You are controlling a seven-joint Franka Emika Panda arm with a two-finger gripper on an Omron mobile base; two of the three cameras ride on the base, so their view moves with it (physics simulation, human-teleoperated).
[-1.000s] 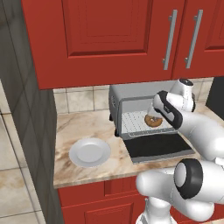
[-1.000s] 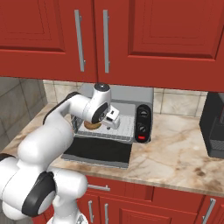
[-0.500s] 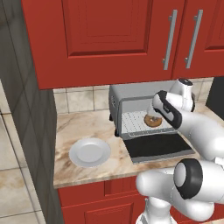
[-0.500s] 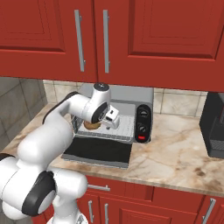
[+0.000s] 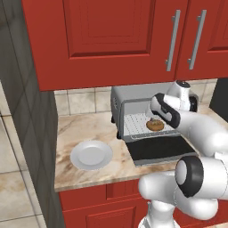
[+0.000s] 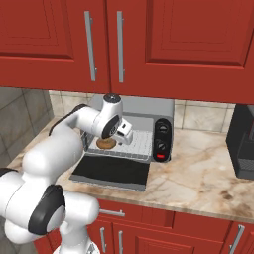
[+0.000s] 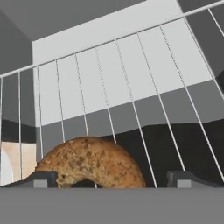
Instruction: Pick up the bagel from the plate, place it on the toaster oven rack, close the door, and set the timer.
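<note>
Bagel lying flat on the rack inside the open toaster oven.
The bagel (image 5: 155, 125), its hole facing up, rests on the rack (image 7: 131, 83) at frame centre; the jaws of the gripper (image 7: 111, 179) stand wide apart, holding nothing. The door (image 6: 111, 172) lies folded down over the table (image 6: 208, 168); the plate (image 5: 91, 155) sits at lower left.

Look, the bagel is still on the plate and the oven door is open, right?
Not quite. The plate is bare; the bagel lies on the rack inside the oven, as the left base view shows. The door is open, yes.
</note>
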